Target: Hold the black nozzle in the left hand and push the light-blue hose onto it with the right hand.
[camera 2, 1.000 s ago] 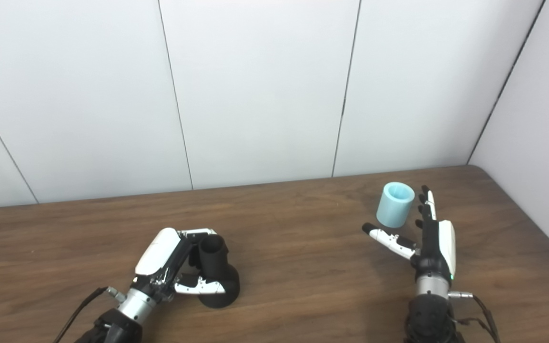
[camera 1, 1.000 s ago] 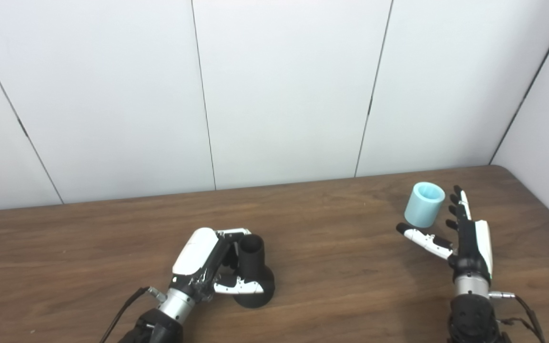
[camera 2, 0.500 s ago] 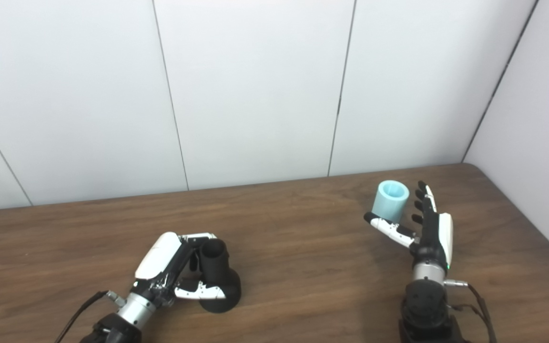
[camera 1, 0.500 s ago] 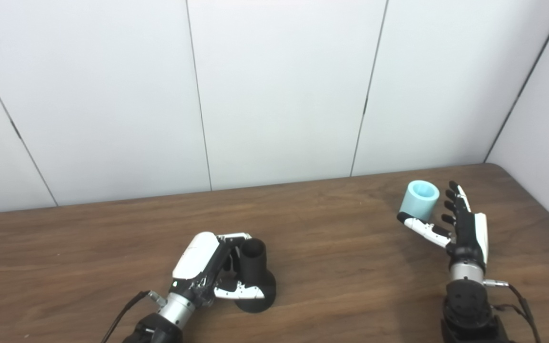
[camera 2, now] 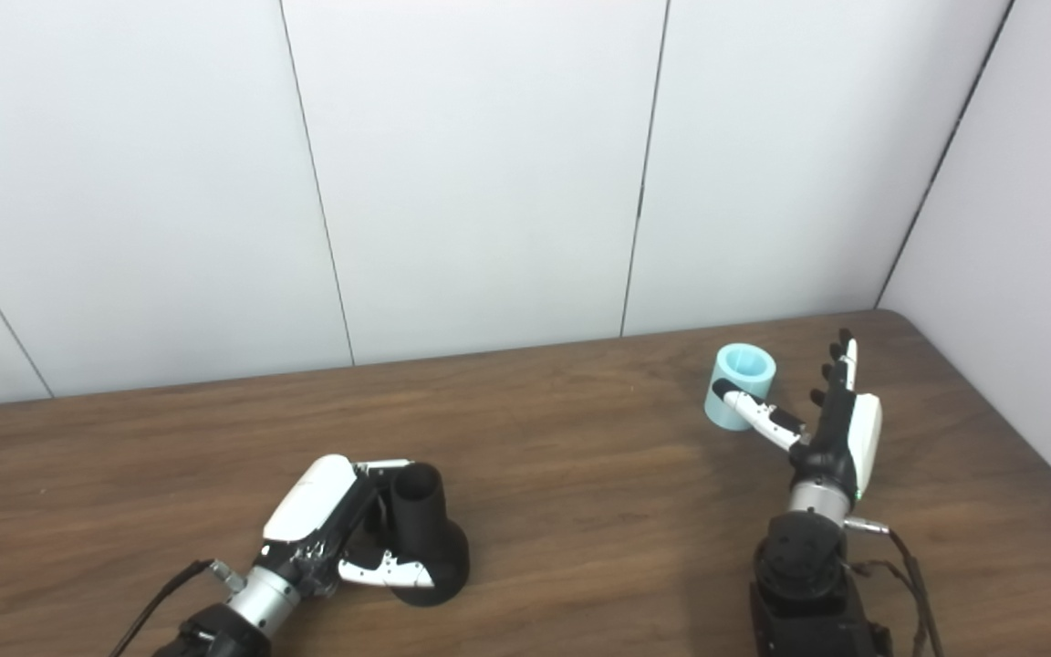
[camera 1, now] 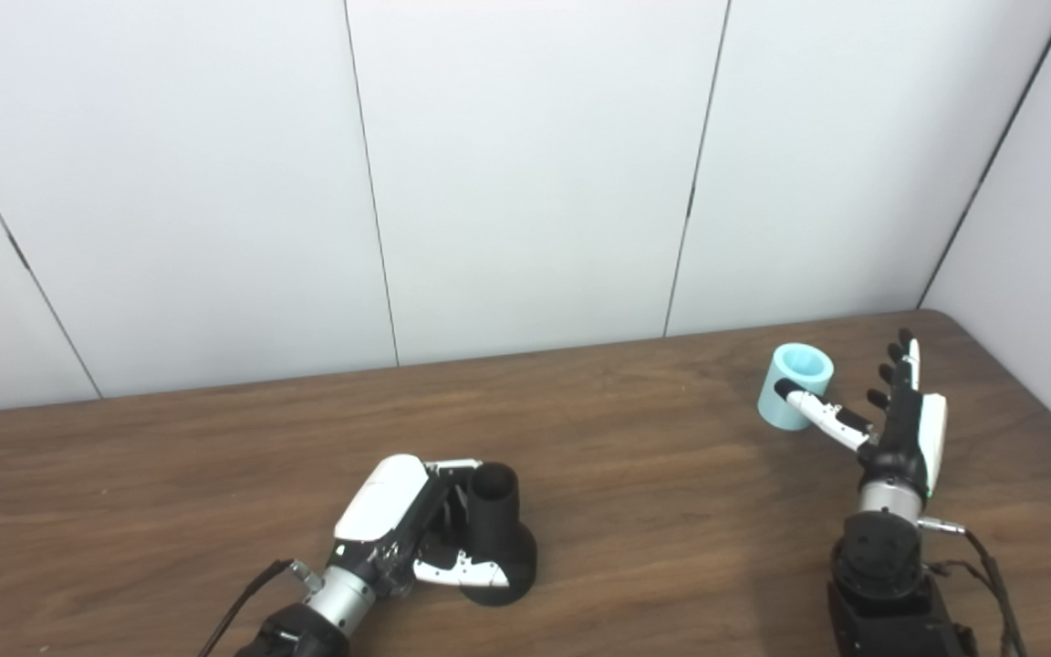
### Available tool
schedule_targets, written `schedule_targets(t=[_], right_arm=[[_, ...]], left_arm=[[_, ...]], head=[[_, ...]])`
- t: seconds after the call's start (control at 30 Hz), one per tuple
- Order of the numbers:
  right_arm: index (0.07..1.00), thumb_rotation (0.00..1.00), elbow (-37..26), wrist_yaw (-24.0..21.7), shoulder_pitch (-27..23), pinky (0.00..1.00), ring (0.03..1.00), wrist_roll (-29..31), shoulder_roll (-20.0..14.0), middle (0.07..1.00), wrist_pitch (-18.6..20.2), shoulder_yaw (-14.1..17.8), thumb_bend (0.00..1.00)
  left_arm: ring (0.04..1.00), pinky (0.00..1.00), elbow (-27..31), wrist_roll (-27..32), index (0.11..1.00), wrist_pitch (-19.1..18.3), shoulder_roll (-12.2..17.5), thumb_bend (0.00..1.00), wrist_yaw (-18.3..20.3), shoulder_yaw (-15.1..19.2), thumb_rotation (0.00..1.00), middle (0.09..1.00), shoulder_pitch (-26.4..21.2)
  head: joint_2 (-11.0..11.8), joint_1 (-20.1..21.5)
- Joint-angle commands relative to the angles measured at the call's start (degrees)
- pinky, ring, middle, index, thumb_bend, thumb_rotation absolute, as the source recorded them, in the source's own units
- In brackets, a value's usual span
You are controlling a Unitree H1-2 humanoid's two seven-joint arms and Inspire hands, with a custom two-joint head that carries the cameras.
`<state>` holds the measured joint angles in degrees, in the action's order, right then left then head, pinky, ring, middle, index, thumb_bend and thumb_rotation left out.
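The black nozzle (camera 1: 494,534) stands upright on the brown table, narrow tube up and wide flared base down. My left hand (camera 1: 402,525) is shut on it, fingers behind the tube and the thumb across the base. The light-blue hose (camera 1: 794,386), a short open cylinder, stands near the table's far right. My right hand (camera 1: 890,420) is open just to its right, fingers pointing up and apart. The thumb reaches across the front of the hose; whether it touches cannot be seen.
The wooden table (camera 1: 170,493) ends at white wall panels behind, and its rounded corner (camera 1: 945,319) lies just beyond the right hand. A side wall rises at the right. Cables trail from both wrists at the bottom edge.
The camera has shifted a little. My right hand has moved forward alongside the hose, and its thumb now lies across the hose's front. The left hand keeps its hold on the nozzle.
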<state>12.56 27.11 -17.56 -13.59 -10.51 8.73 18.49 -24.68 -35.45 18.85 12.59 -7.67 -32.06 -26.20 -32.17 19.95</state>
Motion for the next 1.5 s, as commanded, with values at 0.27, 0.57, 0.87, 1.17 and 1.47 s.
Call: schedule_targets(t=[0.27,0.57,0.87,1.17,1.47], right_arm=[[0.903,0.24,-2.4,-3.9,-3.2,0.53,0.688,-2.5,-4.7,0.806,9.4,-3.8,0.97],[0.877,0.26,-3.1,-6.3,-3.4,0.66,0.805,-3.6,-5.9,0.864,12.7,-6.6,1.00],[0.874,0.27,-1.8,-7.2,-4.6,0.57,0.721,-4.2,-6.2,0.793,13.9,-7.9,1.00],[0.876,0.26,-0.5,-7.5,-5.8,0.29,0.392,-3.4,-5.9,0.491,12.9,-8.0,1.00],[0.842,0.25,0.9,-6.8,-6.7,0.23,0.316,-4.1,-6.4,0.405,12.0,-8.8,0.99]], left_arm=[[0.344,0.23,-4.9,-3.9,0.534,-6.0,1.4,0.49,8.0,-4.1,0.00,0.439,8.1],[0.346,0.22,-5.2,-4.4,0.533,-6.1,1.2,0.49,7.6,-4.3,0.00,0.438,8.0],[0.347,0.24,-4.4,-4.2,0.536,-6.6,1.2,0.49,7.8,-4.3,0.00,0.444,8.3],[0.348,0.23,-3.3,-4.4,0.534,-7.0,1.6,0.49,7.8,-4.5,0.00,0.440,8.7],[0.344,0.21,-2.2,-4.2,0.533,-8.0,1.6,0.49,8.5,-4.5,0.00,0.437,9.0]], head=[[-0.1,0.1],[0.0,-0.2],[-0.2,-0.3],[-0.4,-0.4],[-0.7,-0.8]])
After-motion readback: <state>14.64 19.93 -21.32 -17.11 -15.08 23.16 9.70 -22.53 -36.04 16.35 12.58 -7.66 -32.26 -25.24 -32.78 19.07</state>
